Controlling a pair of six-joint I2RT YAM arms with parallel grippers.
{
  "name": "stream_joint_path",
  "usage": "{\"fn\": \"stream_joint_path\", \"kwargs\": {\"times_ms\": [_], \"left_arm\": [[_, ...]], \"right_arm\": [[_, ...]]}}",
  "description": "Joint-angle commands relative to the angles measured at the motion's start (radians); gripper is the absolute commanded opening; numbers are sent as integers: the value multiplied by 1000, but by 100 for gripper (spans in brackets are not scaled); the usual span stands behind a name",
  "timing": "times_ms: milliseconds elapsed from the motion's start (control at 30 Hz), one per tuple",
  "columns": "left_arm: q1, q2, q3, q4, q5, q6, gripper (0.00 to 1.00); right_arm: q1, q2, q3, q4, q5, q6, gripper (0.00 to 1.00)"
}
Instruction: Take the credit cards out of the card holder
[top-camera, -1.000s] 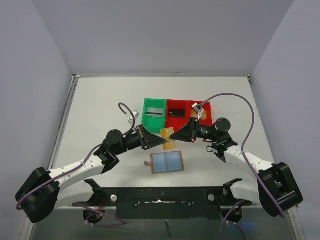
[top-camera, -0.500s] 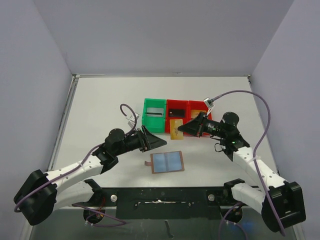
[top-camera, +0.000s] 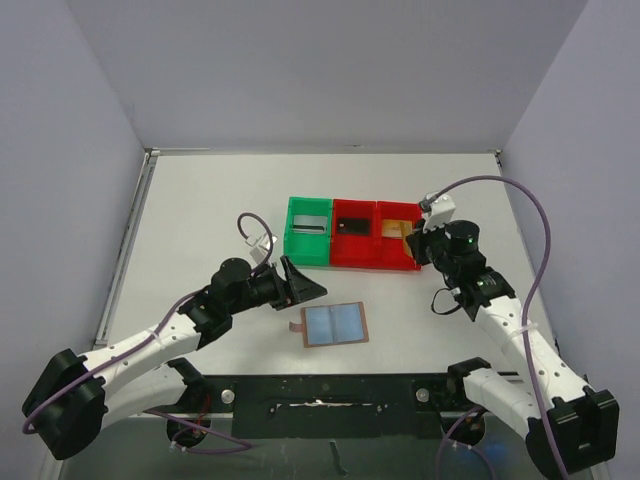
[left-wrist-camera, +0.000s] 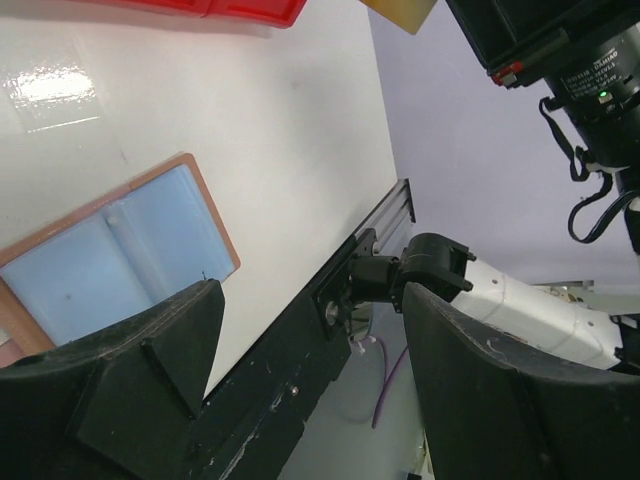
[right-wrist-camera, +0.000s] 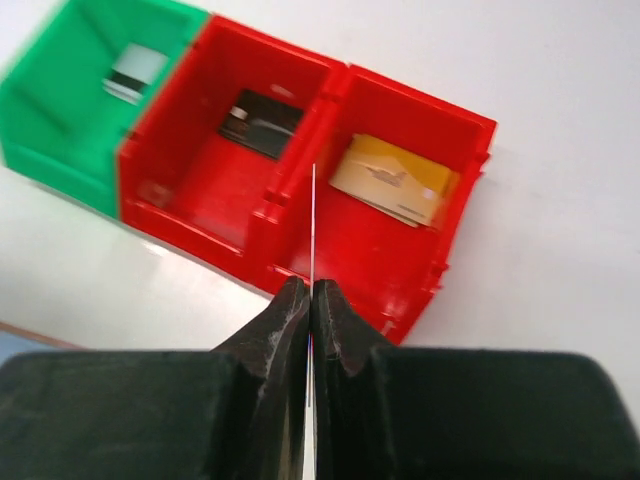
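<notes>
Plain white table (top-camera: 200, 200), a bit of glare on it up close. Pale lilac-grey walls (top-camera: 330, 70) box it in on three sides, and a black rail (top-camera: 300, 390) runs along the near edge.

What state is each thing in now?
card holder, open flat, blue lining up
left end effector, open, empty
right end effector, shut on tan card
green bin, holds silvery card
middle red bin, holds black card
right red bin, holds gold card

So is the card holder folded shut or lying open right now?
Open: the card holder lies spread flat on the table, blue lining up, both halves showing.
</notes>
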Motion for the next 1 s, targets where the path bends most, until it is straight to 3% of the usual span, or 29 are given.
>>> {"fn": "stream_joint_path", "kwargs": {"times_ms": [0, 467, 833, 967], "left_arm": [[5, -19, 63, -16, -9, 41, 71], [11, -18, 77, -38, 16, 56, 71], [20, -46, 89, -75, 15, 73, 71], [23, -63, 91, -91, 9, 75, 71]], "right_arm": [[-3, 73, 83, -56, 117, -359, 0], [-36, 347, 174, 5, -77, -818, 0], [-95, 520, 284, 60, -241, -986, 0], [-105, 609, 353, 8, -219, -1036, 0]]}}
